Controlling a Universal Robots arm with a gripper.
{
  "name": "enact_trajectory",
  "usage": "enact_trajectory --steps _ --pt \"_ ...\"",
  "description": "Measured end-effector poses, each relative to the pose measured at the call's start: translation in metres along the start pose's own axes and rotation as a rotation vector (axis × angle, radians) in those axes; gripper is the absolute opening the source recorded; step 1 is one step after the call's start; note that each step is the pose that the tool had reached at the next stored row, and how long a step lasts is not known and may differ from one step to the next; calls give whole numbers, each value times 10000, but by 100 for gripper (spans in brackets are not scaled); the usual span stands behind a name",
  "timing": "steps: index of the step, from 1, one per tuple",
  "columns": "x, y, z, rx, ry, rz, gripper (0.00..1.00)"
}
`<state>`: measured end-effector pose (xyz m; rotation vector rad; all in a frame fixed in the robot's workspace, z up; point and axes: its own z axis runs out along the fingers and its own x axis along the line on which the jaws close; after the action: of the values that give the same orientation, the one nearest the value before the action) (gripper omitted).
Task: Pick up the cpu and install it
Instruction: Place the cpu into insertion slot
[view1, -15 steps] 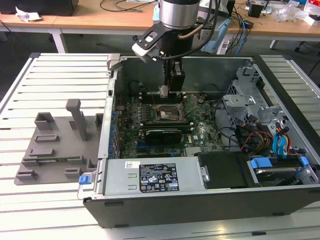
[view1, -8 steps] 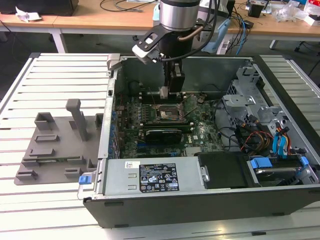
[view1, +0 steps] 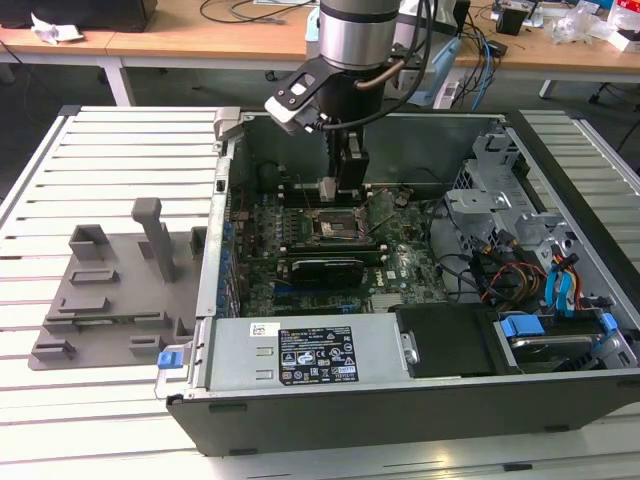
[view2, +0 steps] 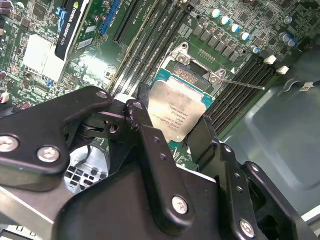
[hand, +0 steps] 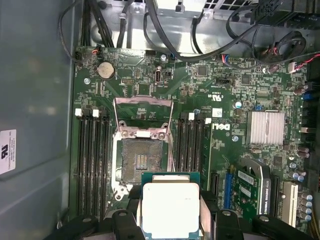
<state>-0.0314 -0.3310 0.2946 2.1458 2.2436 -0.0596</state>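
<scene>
1. Gripping small flat square silver-grey metal-topped cpu (hand: 170, 210) between closed black jaws, by opposite edges.
2. Hanging above green motherboard (hand: 220, 100), just beside open black socket (hand: 141, 161).
3. Probably light, stiff, fragile underneath; best held by rim.

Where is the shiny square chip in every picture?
Exterior view: the cpu hangs above the socket frame.
Second wrist view: the cpu sits gripped in the end effector, near the socket frame.
First wrist view: the cpu is beside the empty socket frame.
Shared landmark: the socket frame.
</scene>
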Motion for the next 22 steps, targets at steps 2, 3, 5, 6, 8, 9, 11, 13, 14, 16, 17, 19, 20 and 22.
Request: enact_trajectory --steps 2,3,5,6,8,9,11,13,14,16,17,19,20,22 --pt "1 0 17 0 0 0 55" --pt "1 0 24 0 0 0 55" --pt "3 0 55 0 1 0 55" --pt "4 0 66 0 1 0 55" --pt "5 0 90 0 0 0 55" --pt "5 0 98 0 0 1 55" --pt "6 0 112 0 0 0 55" --pt "7 0 137 0 0 0 55" --pt "8 0 143 0 0 1 55" --pt "8 0 153 0 0 0 55" --pt "8 0 157 0 0 0 55" --pt "10 0 181 0 0 0 55" --pt "10 1 196 0 0 0 55" --pt "11 1 214 -1 0 0 55"
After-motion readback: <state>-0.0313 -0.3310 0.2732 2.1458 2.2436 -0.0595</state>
